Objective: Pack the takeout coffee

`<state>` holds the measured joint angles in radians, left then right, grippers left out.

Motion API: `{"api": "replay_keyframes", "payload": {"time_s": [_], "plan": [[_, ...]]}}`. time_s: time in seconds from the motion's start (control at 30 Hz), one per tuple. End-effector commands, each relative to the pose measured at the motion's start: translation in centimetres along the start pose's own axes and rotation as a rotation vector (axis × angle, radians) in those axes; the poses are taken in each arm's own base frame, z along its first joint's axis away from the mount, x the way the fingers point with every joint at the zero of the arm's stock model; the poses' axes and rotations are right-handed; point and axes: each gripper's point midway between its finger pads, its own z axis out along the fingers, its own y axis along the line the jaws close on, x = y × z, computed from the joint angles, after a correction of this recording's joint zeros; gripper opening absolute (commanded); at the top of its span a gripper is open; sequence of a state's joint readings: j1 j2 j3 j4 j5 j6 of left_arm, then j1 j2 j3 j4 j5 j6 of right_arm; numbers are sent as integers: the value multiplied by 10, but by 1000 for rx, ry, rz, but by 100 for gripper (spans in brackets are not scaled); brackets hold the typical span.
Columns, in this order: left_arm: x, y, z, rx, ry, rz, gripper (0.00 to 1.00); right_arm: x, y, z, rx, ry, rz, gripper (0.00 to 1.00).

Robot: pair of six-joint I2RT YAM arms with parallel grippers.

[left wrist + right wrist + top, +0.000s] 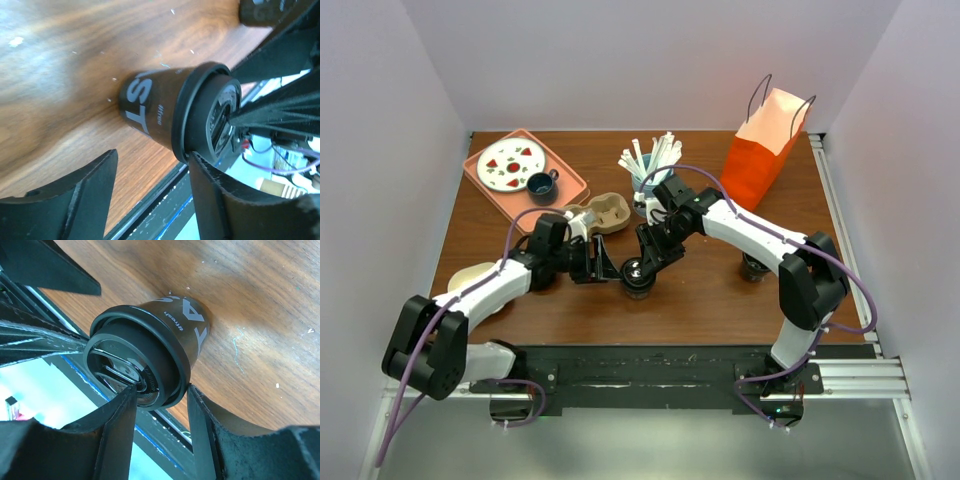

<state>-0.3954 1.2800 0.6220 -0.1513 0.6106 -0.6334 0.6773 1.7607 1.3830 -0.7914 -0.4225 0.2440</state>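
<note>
- Top external view puts the coffee cup [638,276] upright on the table [720,300], near its middle, with its long axis straight up and its lid [638,268] on.
- Both arms meet at the cup. The left claw [603,264] comes in from the cup's left and the right claw [644,256] reaches down onto it from behind and to the right.
- Neither claw is clearly the closer of the two, since the tips of both are already at the lid.
- Right wrist view: the right claw [160,392] straddles the edge of the lid [135,360], one finger lying over the top and the other just outside the rim. The jaws stand about half apart. They look to be touching the lid, but I cannot tell whether they actually pinch it.
- Left wrist view: the left claw [152,156] is released and holds nothing, its jaws only part open, narrower than the cup's lid. The cup lies just ahead of the gap, and one finger [210,195] is just beside the lid's rim, perhaps grazing it.
- The cardboard carrier [603,213] sits near, behind the cup, and the orange bag [760,150] stands well apart at the back right. I judge the cup has to travel away from the arm bases.
</note>
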Motion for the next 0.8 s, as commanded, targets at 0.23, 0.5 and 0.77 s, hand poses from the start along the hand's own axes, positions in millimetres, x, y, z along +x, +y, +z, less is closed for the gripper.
{"api": "replay_keyframes", "payload": {"time_s": [0.23, 0.5, 0.77], "plan": [[-43, -22, -6, -9, -85, 94, 65, 5, -15, 19, 30, 18, -19, 43], [-40, -14, 2, -14, -62, 128, 59, 2, -11, 25, -11, 28, -47, 43], [-23, -2, 1, -38, -43, 86, 53, -1, -16, 28, 9, 49, -78, 45]]}}
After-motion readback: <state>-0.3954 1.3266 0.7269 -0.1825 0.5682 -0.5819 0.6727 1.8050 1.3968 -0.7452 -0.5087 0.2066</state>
